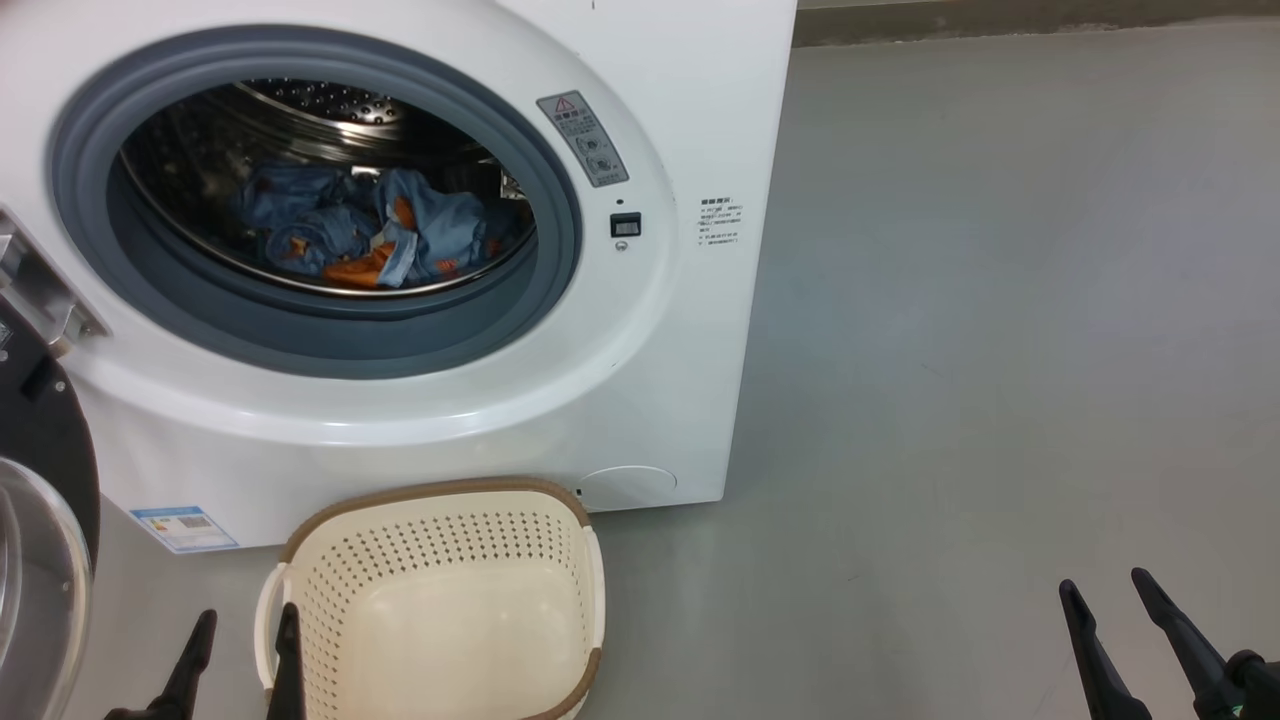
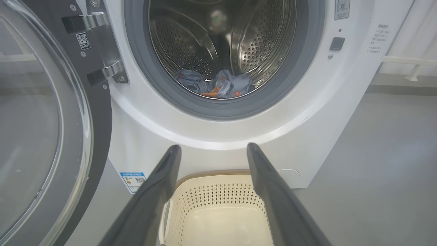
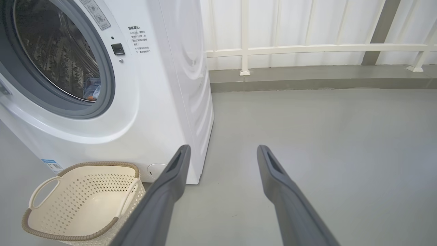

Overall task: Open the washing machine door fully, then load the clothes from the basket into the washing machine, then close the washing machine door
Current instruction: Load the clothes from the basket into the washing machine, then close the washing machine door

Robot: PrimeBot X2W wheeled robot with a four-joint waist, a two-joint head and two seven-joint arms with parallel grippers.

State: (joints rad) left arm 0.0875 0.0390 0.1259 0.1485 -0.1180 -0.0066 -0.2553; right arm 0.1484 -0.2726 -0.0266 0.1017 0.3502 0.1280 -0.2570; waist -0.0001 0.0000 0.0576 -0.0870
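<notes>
**The clothes [image 1: 380, 235] lie in the drum, both my tools spread**

The blue, orange-printed garments sit in a crumpled heap at the bottom of the steel drum [image 1: 330, 110], ahead of and above my left tool [image 2: 214, 146]. The grey gasket [image 1: 330, 335] rings the opening around them.

My left tool hangs low in front of the washing machine [image 1: 700, 120], its two dark fingers spread wide. Between them I see the white front panel and the far rim of the basket [image 2: 218, 194]. The basket stands on the floor [image 1: 1000, 300] just beneath and beyond my left fingertips, close against the foot of the machine. I see only its bare cream bottom inside.

The washing machine door [image 2: 51, 119] is swung open to the left of my left tool. Its black rim and clear glass bowl face me, hung on the metal hinge [image 2: 102, 48] at the left edge of the opening. A small blue label sticker [image 1: 185, 528] sits low on the machine front, between the door and the basket.

My right tool [image 3: 223, 147] is also spread, with bare grey floor between its fingers. It hovers well to the right of the basket, and the machine's corner lies ahead of its left finger. A white railing [image 3: 307, 49] runs along the wall beyond it.
</notes>
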